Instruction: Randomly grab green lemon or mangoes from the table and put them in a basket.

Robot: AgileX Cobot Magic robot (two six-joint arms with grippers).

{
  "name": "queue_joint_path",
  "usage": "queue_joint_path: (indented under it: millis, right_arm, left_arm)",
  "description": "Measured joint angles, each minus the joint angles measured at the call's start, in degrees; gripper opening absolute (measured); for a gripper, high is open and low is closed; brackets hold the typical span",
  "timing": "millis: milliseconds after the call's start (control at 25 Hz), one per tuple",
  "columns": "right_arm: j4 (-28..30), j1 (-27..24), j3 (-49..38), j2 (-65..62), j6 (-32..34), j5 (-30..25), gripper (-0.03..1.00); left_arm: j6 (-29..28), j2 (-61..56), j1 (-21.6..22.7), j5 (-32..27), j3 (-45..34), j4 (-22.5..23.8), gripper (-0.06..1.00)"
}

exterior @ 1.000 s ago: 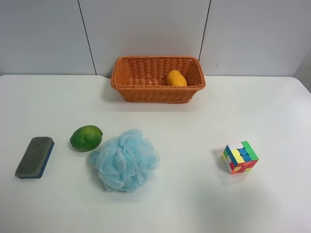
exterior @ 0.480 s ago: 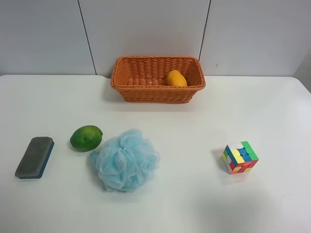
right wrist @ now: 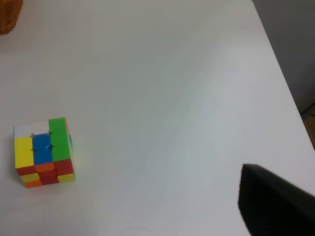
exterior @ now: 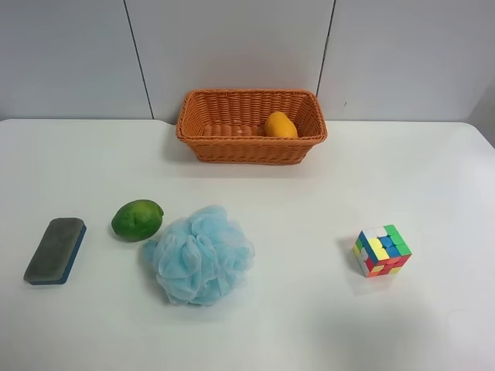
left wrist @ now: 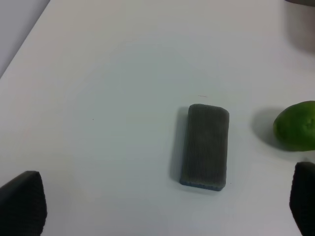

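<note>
The green lemon (exterior: pixel 137 219) lies on the white table (exterior: pixel 309 201), left of middle, touching nothing; it also shows in the left wrist view (left wrist: pixel 297 126). The mango (exterior: pixel 280 125) lies inside the wicker basket (exterior: pixel 251 147) at the back, on its right side. No arm shows in the exterior high view. My left gripper (left wrist: pixel 162 206) is open and empty, hovering above the table near the lemon, with dark fingertips (left wrist: pixel 22 204) at both frame edges. My right gripper (right wrist: pixel 157 221) shows only one dark finger (right wrist: pixel 275 206), far off to one side, holding nothing.
A fluffy light-blue sponge (exterior: pixel 198 253) sits right beside the lemon. A grey eraser (exterior: pixel 56 249) lies at the left, also in the left wrist view (left wrist: pixel 204 146). A puzzle cube (exterior: pixel 381 250) stands at the right, below my right gripper (right wrist: pixel 44 152).
</note>
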State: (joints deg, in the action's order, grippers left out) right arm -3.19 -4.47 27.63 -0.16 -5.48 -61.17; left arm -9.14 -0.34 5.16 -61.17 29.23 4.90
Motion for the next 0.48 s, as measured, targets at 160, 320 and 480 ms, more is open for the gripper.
queue_joint_path:
  millis: [160,320,480]
  right_arm:
    - [0.0,0.0,0.0,0.0,0.0,0.0,0.98]
    - [0.0,0.0,0.0,0.0,0.0,0.0,0.98]
    - [0.0,0.0,0.0,0.0,0.04,0.0,0.98]
  left_arm:
    - [0.0,0.0,0.0,0.0,0.0,0.0,0.99]
    - [0.0,0.0,0.0,0.0,0.0,0.0,0.99]
    - [0.0,0.0,0.0,0.0,0.0,0.0,0.99]
